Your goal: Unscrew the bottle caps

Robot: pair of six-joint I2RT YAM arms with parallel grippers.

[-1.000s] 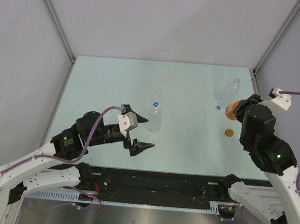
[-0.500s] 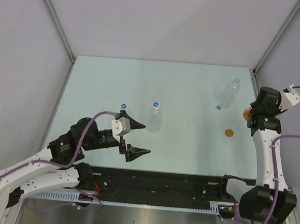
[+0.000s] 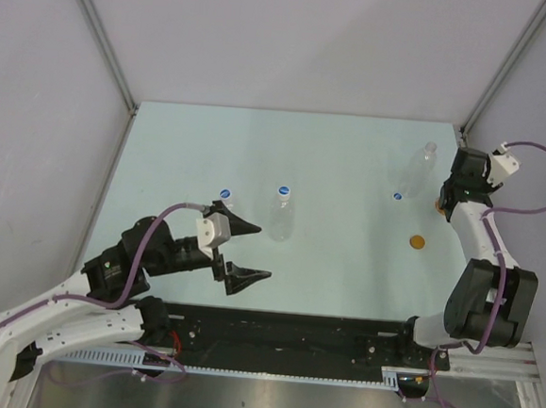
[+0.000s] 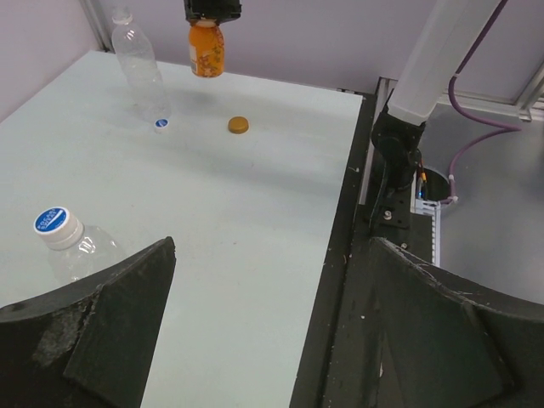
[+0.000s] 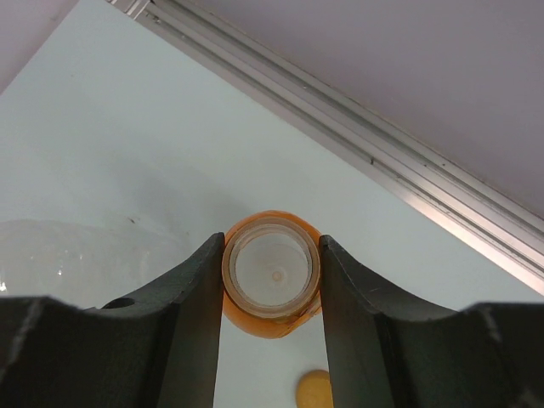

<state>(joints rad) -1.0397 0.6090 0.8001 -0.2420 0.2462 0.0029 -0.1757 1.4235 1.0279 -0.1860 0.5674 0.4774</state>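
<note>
My right gripper [image 3: 448, 201] is shut on the neck of the uncapped orange bottle [image 5: 272, 314], [image 4: 206, 51], which it holds upright by the far right edge. In the right wrist view the fingers [image 5: 191, 289] press both sides of its open mouth. The orange cap [image 3: 418, 242] lies loose on the table. An uncapped clear bottle [image 3: 420, 168] stands nearby, with a loose blue cap [image 3: 399, 195] beside it. Mid-table stands a clear bottle [image 3: 281, 219] that wears its blue cap [image 4: 51, 221]. My left gripper [image 3: 264, 252] is open and holds nothing, just in front of that bottle. Another blue cap [image 3: 225, 195] shows to its left.
Grey walls and aluminium posts [image 3: 102, 35] close in the pale table [image 3: 344, 266] on three sides. A black rail [image 3: 291, 333] with the arm bases runs along the near edge. The right arm's base column [image 4: 433, 51] and cables stand at the table's near right corner.
The right arm has lowered the orange bottle at the far right edge. The left gripper has drawn back a little toward the near edge, still open.
</note>
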